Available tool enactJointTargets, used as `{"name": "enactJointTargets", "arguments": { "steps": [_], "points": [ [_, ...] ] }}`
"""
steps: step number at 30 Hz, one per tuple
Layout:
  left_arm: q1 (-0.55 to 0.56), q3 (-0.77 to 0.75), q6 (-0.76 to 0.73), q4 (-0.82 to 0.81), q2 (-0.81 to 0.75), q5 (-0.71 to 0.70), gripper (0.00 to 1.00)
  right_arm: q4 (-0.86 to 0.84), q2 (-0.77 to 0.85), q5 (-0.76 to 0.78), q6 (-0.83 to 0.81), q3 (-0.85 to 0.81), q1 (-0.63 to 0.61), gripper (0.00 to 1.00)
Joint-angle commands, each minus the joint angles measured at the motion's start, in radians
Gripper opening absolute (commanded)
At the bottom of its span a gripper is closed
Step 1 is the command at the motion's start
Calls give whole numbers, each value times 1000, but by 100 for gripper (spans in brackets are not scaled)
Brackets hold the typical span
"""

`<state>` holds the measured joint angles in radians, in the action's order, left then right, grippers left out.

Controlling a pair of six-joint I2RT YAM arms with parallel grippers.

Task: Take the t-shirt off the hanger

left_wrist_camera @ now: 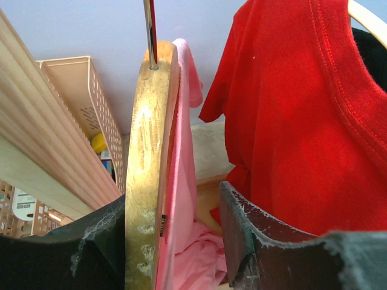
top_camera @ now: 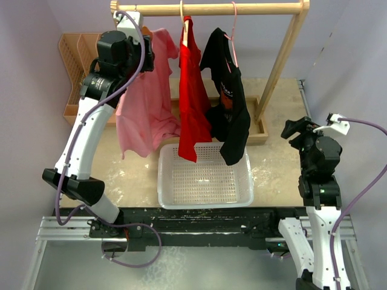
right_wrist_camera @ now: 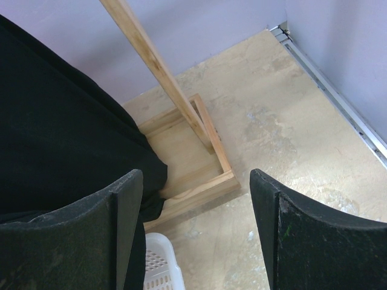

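Left gripper (left_wrist_camera: pixel 172 199): fingers are about half open, one on each side of the wooden hanger (left_wrist_camera: pixel 148 151), the right one apart from it.
Pink t-shirt (left_wrist_camera: pixel 184 181): it is draped on that hanger at the left end of the rail (top_camera: pixel 211 8).
Neighbours: a red t-shirt (top_camera: pixel 192 103) and a black t-shirt (top_camera: pixel 233 115) are hung alongside.
White basket (top_camera: pixel 162 175): it is set below the shirts, their hems overlapping its rim.
Tan crate (left_wrist_camera: pixel 78 90): something yellow is seen inside.
Right gripper (right_wrist_camera: pixel 196 178): held wide, nothing between its fingers.
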<state>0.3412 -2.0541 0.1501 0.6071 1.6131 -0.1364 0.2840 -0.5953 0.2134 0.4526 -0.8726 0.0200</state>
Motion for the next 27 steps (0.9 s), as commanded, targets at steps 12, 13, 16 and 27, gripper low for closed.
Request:
{"name": "enactJointTargets", "arguments": {
  "steps": [12, 13, 16, 27],
  "points": [
    [1, 48, -30, -224, -56, 9, 0, -56, -27, -42, -6, -25, 2, 73],
    [1, 50, -29, -229, -58, 4, 0, -57, -30, -44, -6, -24, 1, 73],
    [1, 54, -32, -250, -68, -11, 0, -64, -37, -51, -6, -19, 1, 73],
    [2, 129, -34, -382, -145, -82, 0, -84, -67, -79, -12, -14, 1, 73]
  ]
}}
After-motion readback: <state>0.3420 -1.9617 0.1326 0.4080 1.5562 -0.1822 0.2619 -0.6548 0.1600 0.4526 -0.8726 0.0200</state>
